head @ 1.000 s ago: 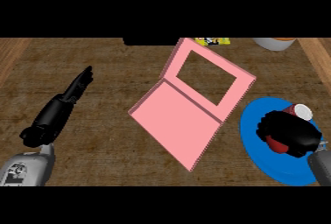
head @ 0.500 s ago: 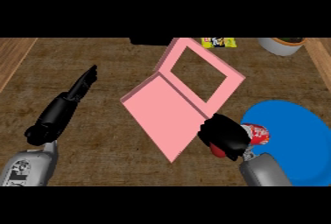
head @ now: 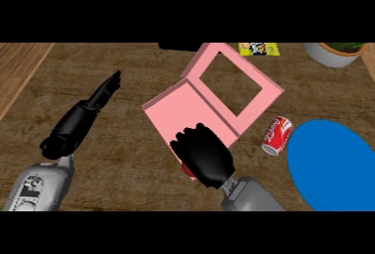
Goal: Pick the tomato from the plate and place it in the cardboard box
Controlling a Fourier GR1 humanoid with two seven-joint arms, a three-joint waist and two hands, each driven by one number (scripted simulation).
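The pink box (head: 192, 108) lies open in the middle of the counter, its windowed lid (head: 233, 82) folded back to the upper right. My right hand (head: 203, 155) hovers over the box's near corner with its fingers curled. A sliver of the red tomato (head: 188, 171) shows under its palm; the rest is hidden. At the right edge lies the blue plate (head: 330, 166) with nothing on it. My left hand (head: 86, 115) rests at the left, fingers straight and pointing up-right, apart from the box.
A red can (head: 277, 135) lies on its side between the box and the plate. A potted plant (head: 335, 51) stands at the top right, with a yellow packet (head: 260, 48) behind the lid. Paler wood (head: 18, 69) runs along the left edge.
My right hand has moved left from the blue plate to the box's near corner, fingers still curled. The red can now lies on the counter beside the plate. The left hand is unchanged.
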